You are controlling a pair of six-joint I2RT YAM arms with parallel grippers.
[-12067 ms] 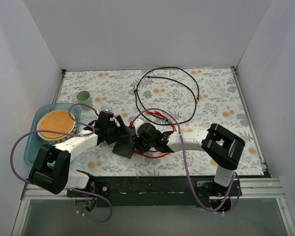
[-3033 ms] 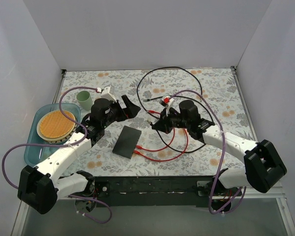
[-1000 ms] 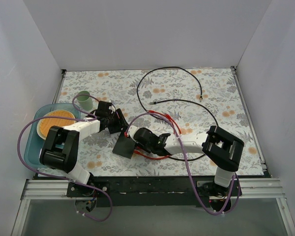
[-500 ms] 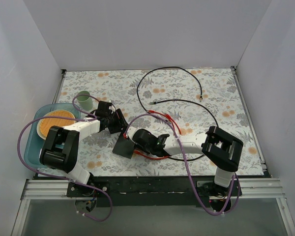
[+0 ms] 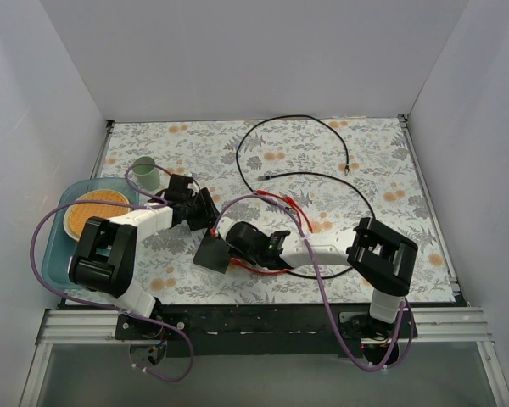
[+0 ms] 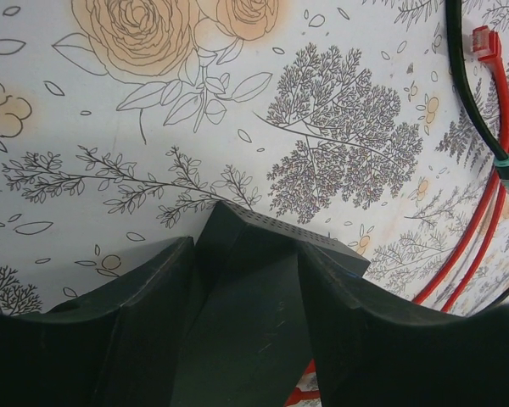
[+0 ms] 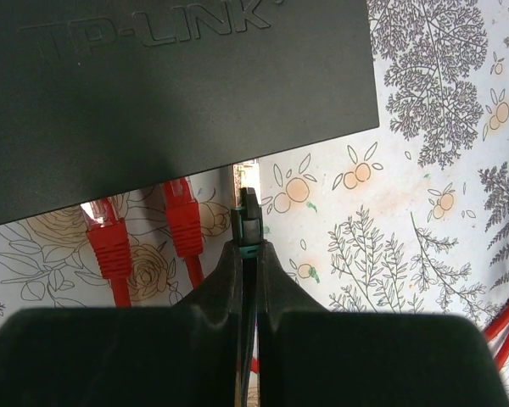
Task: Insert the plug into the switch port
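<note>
The switch (image 5: 208,255) is a flat black box lying left of centre on the floral cloth. My left gripper (image 5: 205,214) is part open around its far end, and in the left wrist view the switch (image 6: 256,288) fills the space between both fingers (image 6: 153,322). My right gripper (image 7: 248,250) is shut on the plug (image 7: 248,219), black with a green band. The plug's tip sits at the port edge of the switch (image 7: 170,85), to the right of two red plugs (image 7: 108,239) that stand in the ports. From above, the right gripper (image 5: 234,242) is at the switch's right side.
Red cables (image 5: 282,209) loop round the right arm, and a long black cable (image 5: 322,178) curls across the back of the cloth. At the left stand a green cup (image 5: 145,173) and a blue tray (image 5: 61,254) holding a tan plate (image 5: 85,216).
The right arm has edged a little to the left, bringing the plug closer to the switch's edge. The left arm has shifted a little and its gripper has closed partway.
</note>
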